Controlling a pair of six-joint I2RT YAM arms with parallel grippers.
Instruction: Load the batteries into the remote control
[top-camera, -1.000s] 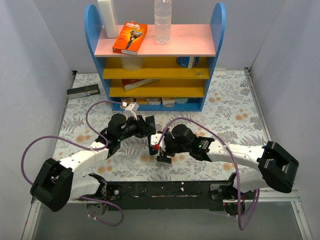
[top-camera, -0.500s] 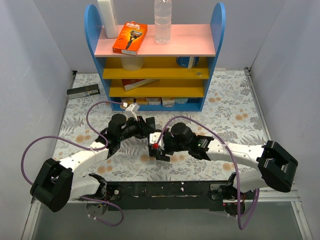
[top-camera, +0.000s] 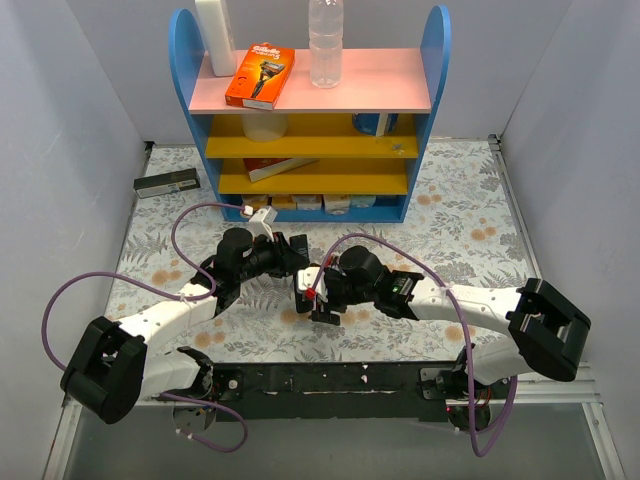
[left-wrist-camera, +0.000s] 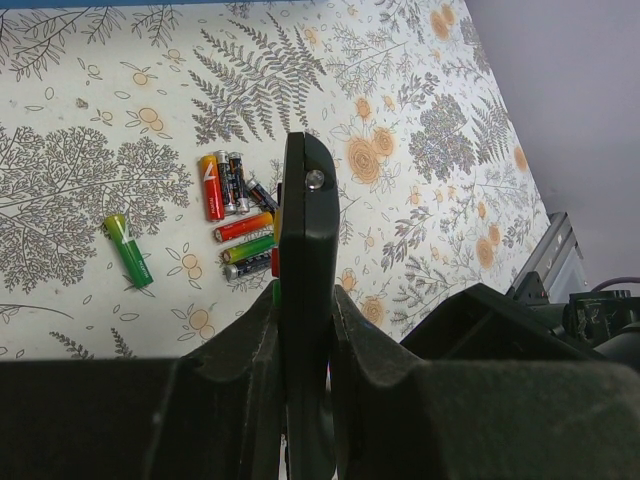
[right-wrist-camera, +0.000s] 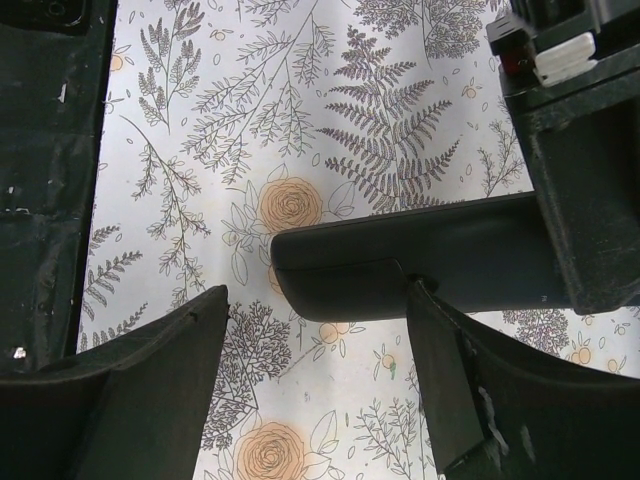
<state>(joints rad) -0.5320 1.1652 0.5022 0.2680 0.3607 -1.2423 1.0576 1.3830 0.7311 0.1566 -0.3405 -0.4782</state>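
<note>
Clamping the remote control (left-wrist-camera: 305, 210) by its long sides, the left tool (left-wrist-camera: 303, 322) has its fingers narrowed onto the slim black bar, which stands on edge and juts forward past the fingertips, raised above the bench (left-wrist-camera: 90, 100). A small silver screw shows near the far end of its upturned edge.

On the floral cloth under the remote lie the batteries (left-wrist-camera: 235, 215), a loose cluster of red, yellow, green and dark cells, some side by side and some at angles, partly hidden behind the bar. One green battery (left-wrist-camera: 128, 250) lies by itself to the left of them, well apart from the cluster.

The right tool (right-wrist-camera: 315, 300) is spread wide. In its wrist view the rounded end of the remote reaches in from the right and sits between the two fingers; one finger is clear of it, and whether the other touches it cannot be told.

From above, both arms meet near the middle of the bench, the two tools close together. Behind them stands a blue shelf unit (top-camera: 310, 130) with an orange razor box (top-camera: 259, 76) and a clear bottle (top-camera: 325, 40) on its pink top. A dark oblong box (top-camera: 167, 182) lies on the bench to its left
</note>
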